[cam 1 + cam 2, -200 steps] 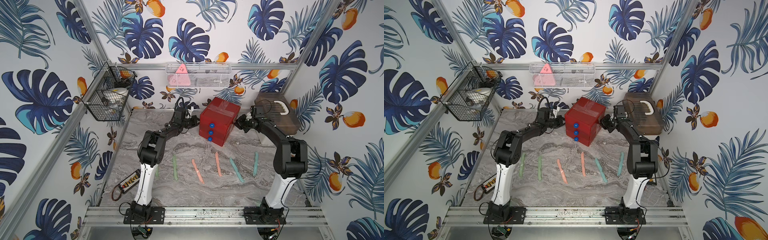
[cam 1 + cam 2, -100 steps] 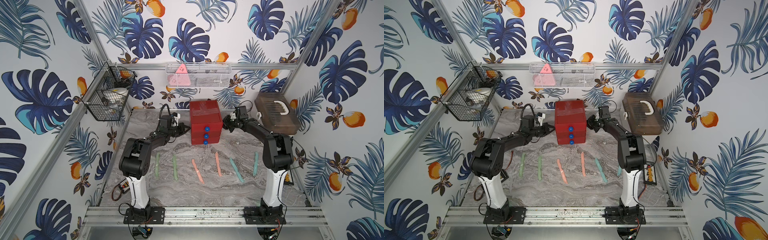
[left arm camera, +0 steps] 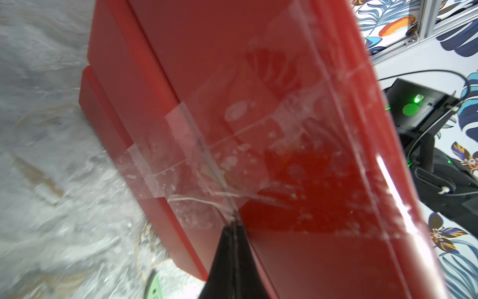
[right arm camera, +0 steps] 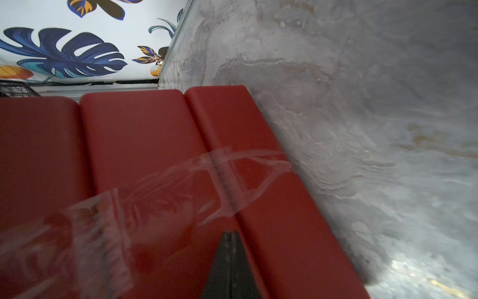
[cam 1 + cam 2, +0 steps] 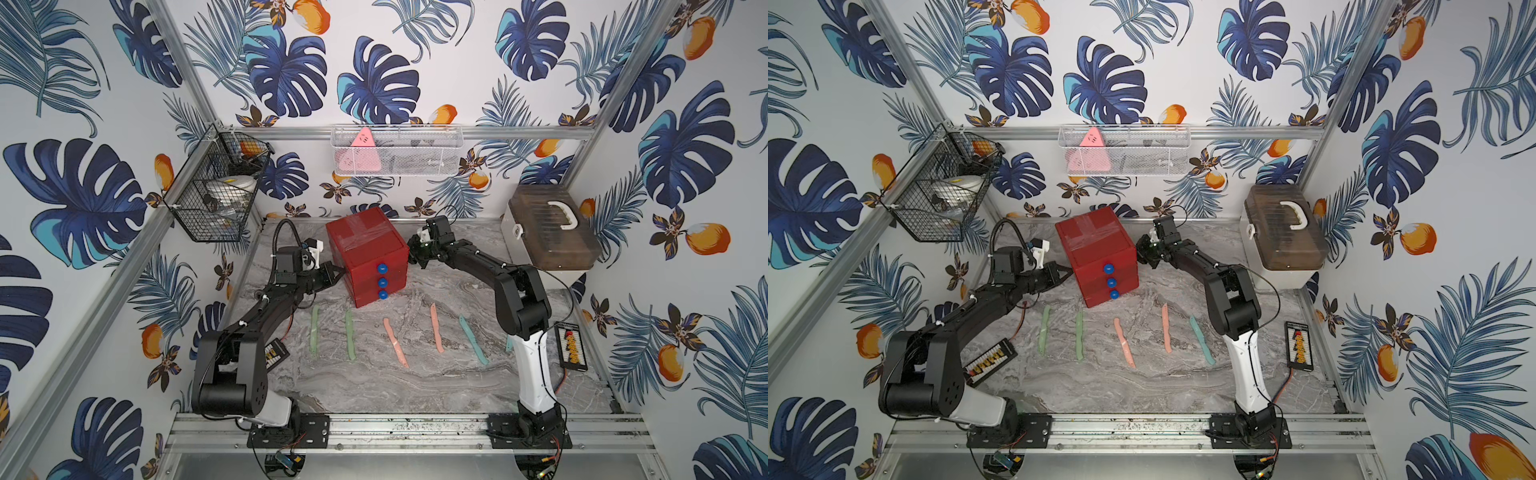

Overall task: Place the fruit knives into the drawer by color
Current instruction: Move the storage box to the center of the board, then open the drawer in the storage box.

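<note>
- Standing by the table [image 5: 374, 390], I see a smooth top printed with grey marble veins and a few tan streaks.
- Toward the middle of the back edge sits the drawer chest [image 5: 365, 245], a glossy red plastic cube with rounded edges. It is turned so that its front faces the front-right corner.
- Three round blue knobs [image 5: 382, 282] run in a column down its front, one per drawer, and all three fronts look pushed in.
- Strips of clear tape [image 3: 194, 155], wrinkled and bubbled, cross the chest's top and fold down over its side walls.
- The left gripper [image 5: 337, 272] has its black, wedge-shaped fingers pressed flat together, holding nothing. Its tip meets the chest's left wall near the upper edge.
- The right gripper [image 5: 412, 258] is likewise pinched flat with nothing between its fingers, and its tip is against the chest's opposite wall.
- The fruit knives lie in a loose row across the middle of the table, in front of the chest with one green knife's tip almost touching it. They are slim, slightly curved, matt pastel plastic.
- Two mint-green knives [image 5: 350, 336] lie nearest the left edge, two salmon-pink knives [image 5: 395, 343] in the centre, then a teal-blue knife [image 5: 473, 338].
- A second teal-blue knife [image 5: 508, 344] shows only as a sliver beside the right arm's white base link.
- In the back-right corner stands a white box [image 5: 552, 232] with a ribbed brown translucent lid and a white handle.
</note>
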Robot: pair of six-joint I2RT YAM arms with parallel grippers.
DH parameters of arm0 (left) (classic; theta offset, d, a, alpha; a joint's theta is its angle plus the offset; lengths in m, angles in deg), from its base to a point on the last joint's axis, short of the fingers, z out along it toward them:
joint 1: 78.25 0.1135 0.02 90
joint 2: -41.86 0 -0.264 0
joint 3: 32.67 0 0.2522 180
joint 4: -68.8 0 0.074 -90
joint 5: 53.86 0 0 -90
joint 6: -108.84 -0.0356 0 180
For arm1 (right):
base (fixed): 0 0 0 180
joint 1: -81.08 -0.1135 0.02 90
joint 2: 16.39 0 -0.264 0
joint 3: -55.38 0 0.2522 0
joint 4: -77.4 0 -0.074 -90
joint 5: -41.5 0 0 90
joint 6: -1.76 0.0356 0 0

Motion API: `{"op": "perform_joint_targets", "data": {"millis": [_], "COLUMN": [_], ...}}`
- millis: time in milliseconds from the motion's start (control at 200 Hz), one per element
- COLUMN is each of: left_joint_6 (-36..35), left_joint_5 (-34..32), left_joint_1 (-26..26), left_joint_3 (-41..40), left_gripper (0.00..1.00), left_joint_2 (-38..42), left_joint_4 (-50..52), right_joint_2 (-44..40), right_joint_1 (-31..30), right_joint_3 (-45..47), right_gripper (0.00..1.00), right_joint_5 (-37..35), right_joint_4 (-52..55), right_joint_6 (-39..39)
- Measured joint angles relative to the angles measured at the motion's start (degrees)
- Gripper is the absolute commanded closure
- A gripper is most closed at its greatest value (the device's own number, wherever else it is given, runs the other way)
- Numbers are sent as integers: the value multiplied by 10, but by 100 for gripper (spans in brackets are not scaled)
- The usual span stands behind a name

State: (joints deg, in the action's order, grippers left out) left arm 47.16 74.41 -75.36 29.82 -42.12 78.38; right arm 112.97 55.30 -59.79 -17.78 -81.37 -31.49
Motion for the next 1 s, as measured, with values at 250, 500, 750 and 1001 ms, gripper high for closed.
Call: {"op": "perform_joint_targets", "data": {"millis": [250, 500, 750, 1001], "left_joint_6": [-29, -44, -57, -60], "left_joint_5": [-17, -73, -230, -361], "left_joint_1": [9, 55, 59, -35], "left_joint_3": [-7, 20, 94, 204], "left_gripper": [100, 100, 100, 100], "left_joint_2": [31, 38, 77, 126], "left_joint_4": [47, 100, 223, 309], "right_joint_2": [9, -35, -153, -304], "right_joint_1": [-9, 34, 76, 52], "right_joint_3": [-49, -41, 56, 200], "right_gripper": [100, 100, 100, 100], "right_joint_5": [-5, -19, -52, -11], "right_joint_4": [49, 128, 186, 155], "right_joint_6": [-14, -43, -67, -45]}}
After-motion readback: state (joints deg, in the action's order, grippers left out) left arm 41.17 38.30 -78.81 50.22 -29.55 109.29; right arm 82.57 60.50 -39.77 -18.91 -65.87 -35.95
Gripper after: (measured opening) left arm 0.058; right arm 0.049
